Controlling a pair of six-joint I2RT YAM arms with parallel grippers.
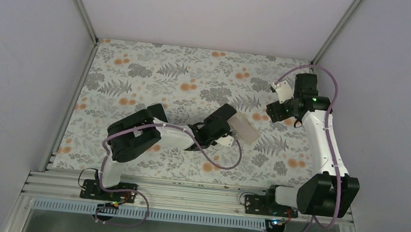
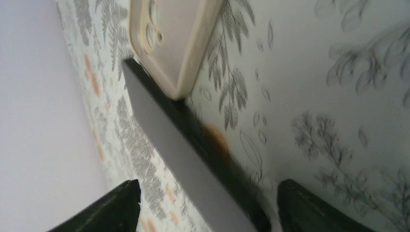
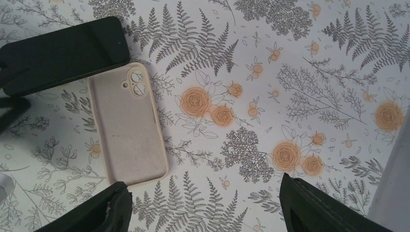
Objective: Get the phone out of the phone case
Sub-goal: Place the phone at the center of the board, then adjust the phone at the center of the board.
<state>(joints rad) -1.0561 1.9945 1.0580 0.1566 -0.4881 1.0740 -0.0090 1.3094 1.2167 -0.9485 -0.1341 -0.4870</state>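
The black phone (image 1: pixel 223 117) is out of the beige case (image 1: pixel 245 128), which lies camera cutout up on the floral cloth, right of the phone. In the right wrist view the phone (image 3: pixel 63 53) lies above and left of the case (image 3: pixel 128 125), almost touching its top corner. In the left wrist view the phone (image 2: pixel 193 159) runs between the fingers of my left gripper (image 2: pixel 208 193), whose jaws stand apart with gaps on both sides. The case (image 2: pixel 169 38) lies just beyond the phone's far end. My right gripper (image 3: pixel 203 203) is open and empty above the cloth, right of the case, and also shows in the top view (image 1: pixel 277 108).
The floral cloth (image 1: pixel 156 72) covers the table between white walls. A metal rail (image 1: pixel 185 193) runs along the near edge by the arm bases. A white wall edge (image 3: pixel 394 183) shows at the right of the right wrist view.
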